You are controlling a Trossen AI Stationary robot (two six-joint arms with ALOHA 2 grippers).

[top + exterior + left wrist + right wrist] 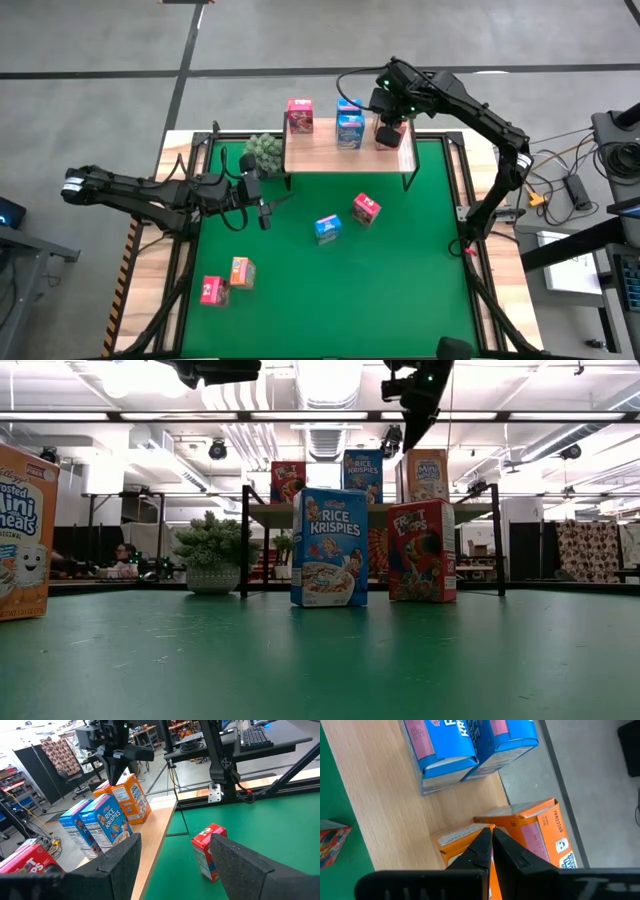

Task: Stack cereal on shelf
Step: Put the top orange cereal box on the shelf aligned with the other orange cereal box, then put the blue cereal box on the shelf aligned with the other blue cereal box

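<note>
The wooden shelf (345, 150) stands at the mat's far edge. On it are a pink-red cereal box (299, 115), two blue boxes (349, 124) and two orange boxes (535, 822) side by side. My right gripper (491, 831) is shut above the orange boxes, pointing down. My left gripper (265, 213) is open and empty over the mat's left part; it also shows in the left wrist view (175, 855). On the green mat (400, 280) stand a blue box (327, 228), a pink-red box (365, 209), an orange box (241, 271) and another pink-red box (212, 290). My right gripper's shut fingertips (482, 836) come from above, pointing down, onto the top edge of the nearer orange box (462, 836), where it meets the second orange box. Both boxes stand upright on the shelf. Whether the tips press on the box or only hover at it, I cannot tell.
A green spiky plant ball (265, 150) stands at the shelf's left end. The shelf's thin black legs (244, 540) rise from the mat. Bare mat lies at the near right.
</note>
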